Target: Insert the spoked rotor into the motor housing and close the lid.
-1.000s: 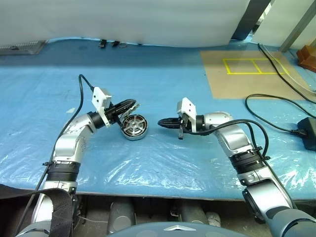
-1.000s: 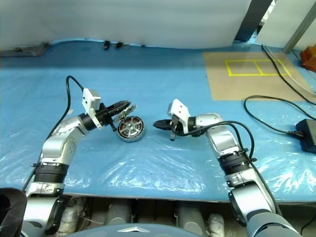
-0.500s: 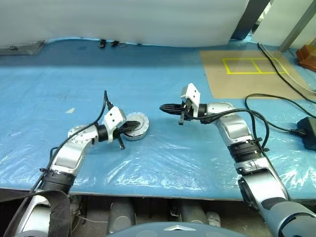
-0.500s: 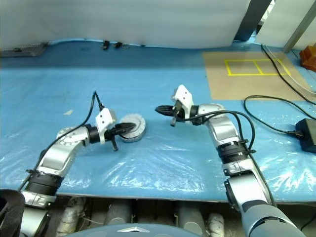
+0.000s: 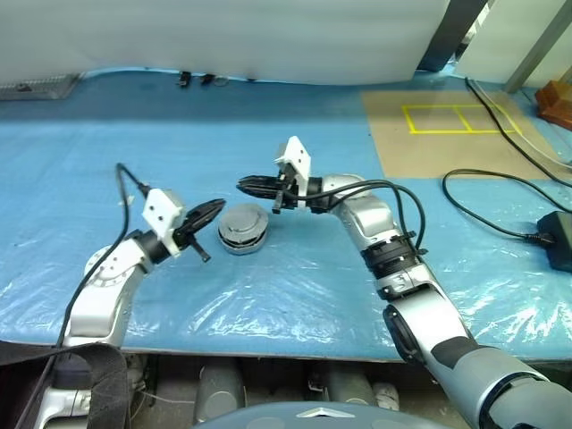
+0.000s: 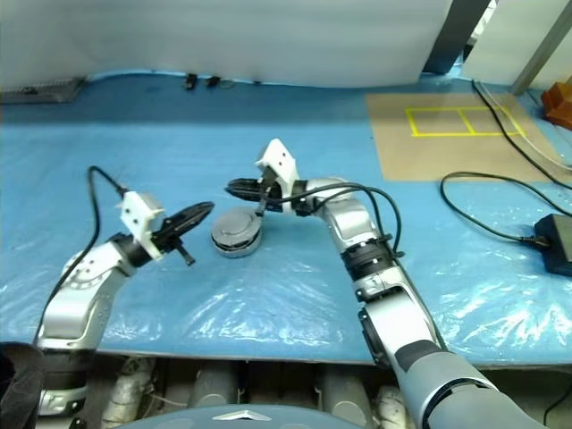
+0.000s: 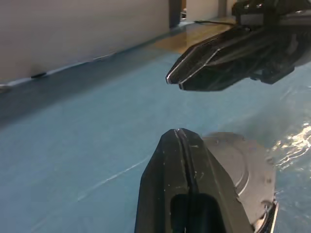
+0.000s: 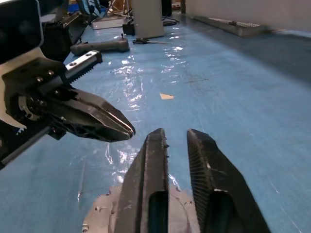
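The motor housing (image 5: 243, 228) is a short silver-grey cylinder lying flat on the blue sheet, with a smooth grey lid face up and no windings showing. The spoked rotor is hidden. My left gripper (image 5: 214, 207) is shut and empty, just left of the housing and pointing at it with a small gap between. My right gripper (image 5: 243, 185) hovers just behind and above the housing, pointing left. Its fingers (image 8: 155, 141) stand slightly apart with nothing between them. The left wrist view shows the housing (image 7: 243, 170) beyond my shut left gripper (image 7: 180, 132), under the right gripper (image 7: 170, 80).
A brown mat with yellow tape (image 5: 447, 130) lies at the back right. Black cables (image 5: 483, 223) and a black adapter (image 5: 559, 241) lie on the right. A white sheet hangs along the back. The table's front edge (image 5: 268, 353) runs below my arms.
The housing went from tilted with its windings showing to flat with its grey face up. My left gripper drew back left off it. My right gripper swung left above it and its fingers parted.
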You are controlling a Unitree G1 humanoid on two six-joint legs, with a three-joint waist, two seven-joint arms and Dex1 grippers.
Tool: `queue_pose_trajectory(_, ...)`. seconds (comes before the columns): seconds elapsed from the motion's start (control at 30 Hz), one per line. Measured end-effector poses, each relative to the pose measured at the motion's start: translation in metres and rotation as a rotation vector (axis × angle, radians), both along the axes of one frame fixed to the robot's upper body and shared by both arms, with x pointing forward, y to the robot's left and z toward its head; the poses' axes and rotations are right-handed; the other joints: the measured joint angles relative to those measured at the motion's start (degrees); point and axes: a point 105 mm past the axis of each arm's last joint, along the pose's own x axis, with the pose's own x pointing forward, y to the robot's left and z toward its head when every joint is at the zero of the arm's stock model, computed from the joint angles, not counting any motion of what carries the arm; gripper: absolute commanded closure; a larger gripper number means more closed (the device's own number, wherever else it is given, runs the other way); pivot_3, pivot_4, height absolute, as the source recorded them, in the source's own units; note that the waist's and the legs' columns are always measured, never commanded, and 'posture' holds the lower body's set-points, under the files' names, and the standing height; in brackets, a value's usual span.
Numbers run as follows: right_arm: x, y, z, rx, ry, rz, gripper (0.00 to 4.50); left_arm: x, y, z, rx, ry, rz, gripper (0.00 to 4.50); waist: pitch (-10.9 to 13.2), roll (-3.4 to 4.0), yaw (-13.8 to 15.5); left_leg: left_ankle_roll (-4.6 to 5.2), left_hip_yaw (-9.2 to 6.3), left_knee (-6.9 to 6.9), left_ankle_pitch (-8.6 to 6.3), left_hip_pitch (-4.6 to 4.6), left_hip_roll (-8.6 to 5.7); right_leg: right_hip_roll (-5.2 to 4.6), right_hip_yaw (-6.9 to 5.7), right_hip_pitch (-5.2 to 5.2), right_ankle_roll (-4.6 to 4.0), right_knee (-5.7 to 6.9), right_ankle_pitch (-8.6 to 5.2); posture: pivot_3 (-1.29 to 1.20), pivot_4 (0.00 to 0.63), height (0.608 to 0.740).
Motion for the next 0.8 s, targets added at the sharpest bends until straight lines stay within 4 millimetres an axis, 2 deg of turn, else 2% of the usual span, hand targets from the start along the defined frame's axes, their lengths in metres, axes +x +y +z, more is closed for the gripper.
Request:
queue_pose_trajectory(0.17, -0.004, 0.017, -0.018, -0.106, 0.009, 0.043, 1.22, -0.015, 0.009, -0.020, -0.035, 0.045, 0.079, 4.50, 0.0, 0.01, 0.2, 0.03, 0.00, 0.00, -0.02, 0.00, 0.03, 0.00, -0.02, 0.00, 0.00, 0.01, 0.00, 0.00, 0.150, 0.740)
queue_pose_trajectory(0.33, -0.005, 0.016, -0.040, -0.216, 0.007, 0.058, 1.22, -0.023, 0.011, -0.025, -0.034, 0.039, 0.118, 4.50, 0.0, 0.00, 0.2, 0.08, 0.00, 0.04, -0.05, 0.01, 0.03, 0.00, -0.02, 0.02, 0.00, 0.05, 0.00, 0.00, 0.150, 0.740)
queue_pose_trajectory(0.8, -0.001, 0.008, -0.055, -0.294, -0.044, 0.043, 1.22, -0.025, 0.012, -0.025, -0.029, 0.028, 0.126, 4.50, 0.0, 0.00, 0.1, 0.22, 0.03, 0.06, -0.14, 0.16, 0.04, 0.00, 0.01, 0.04, 0.00, 0.16, 0.00, 0.00, 0.150, 0.740)
